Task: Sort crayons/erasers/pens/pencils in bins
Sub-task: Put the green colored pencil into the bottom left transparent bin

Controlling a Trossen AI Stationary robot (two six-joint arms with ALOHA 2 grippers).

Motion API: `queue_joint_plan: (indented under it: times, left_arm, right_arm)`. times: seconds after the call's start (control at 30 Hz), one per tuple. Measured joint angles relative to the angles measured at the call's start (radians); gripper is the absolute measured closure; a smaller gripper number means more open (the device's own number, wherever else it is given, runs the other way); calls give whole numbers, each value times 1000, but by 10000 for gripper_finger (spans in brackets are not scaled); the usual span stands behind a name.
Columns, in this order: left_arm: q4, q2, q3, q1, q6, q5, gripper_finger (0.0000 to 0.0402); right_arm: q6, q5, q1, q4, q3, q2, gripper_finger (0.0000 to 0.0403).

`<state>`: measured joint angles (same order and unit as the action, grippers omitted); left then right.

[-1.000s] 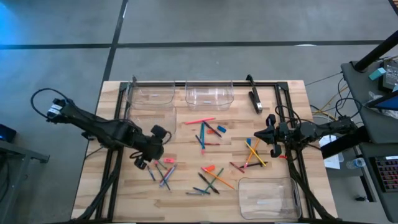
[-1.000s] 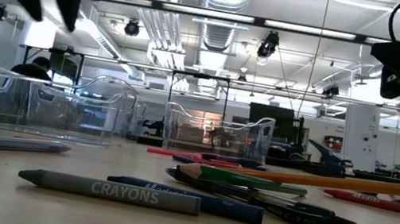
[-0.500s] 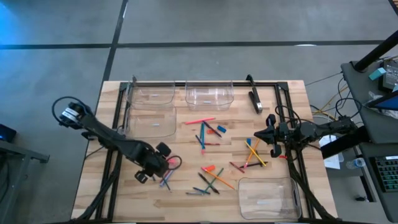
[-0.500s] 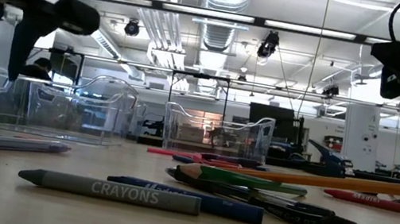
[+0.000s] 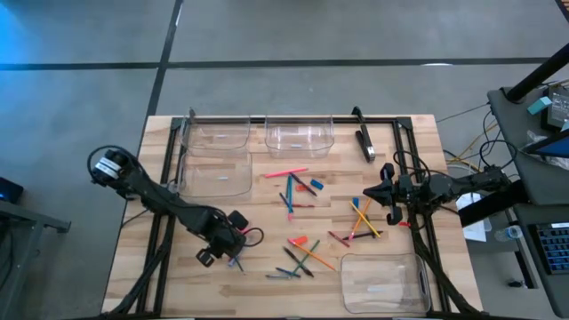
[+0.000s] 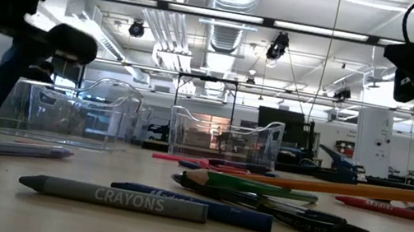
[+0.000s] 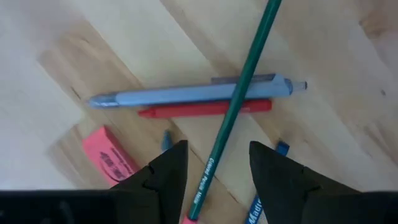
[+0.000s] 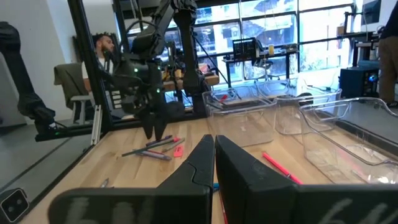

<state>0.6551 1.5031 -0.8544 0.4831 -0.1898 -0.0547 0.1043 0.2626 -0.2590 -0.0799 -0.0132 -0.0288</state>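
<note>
On the pale wooden plank table, the left gripper is hovering with its fingers parted astride a long green pencil, which is lying across a light-blue pen and a red crayon, with a pink block eraser just beside. Lowering squarely should be lifting the pencil alone. The four clear plastic bins are sitting along the table's edges, with open room between. The right gripper is waiting shut near the right edge.
</note>
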Motion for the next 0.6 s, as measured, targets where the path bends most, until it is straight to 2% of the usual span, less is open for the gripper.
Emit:
queue_joint_plan:
  times: [0.6]
  left_arm:
    - [-130,-5,106,0,-1,0,245]
  right_arm:
    - [0,0,0,0,0,0,394]
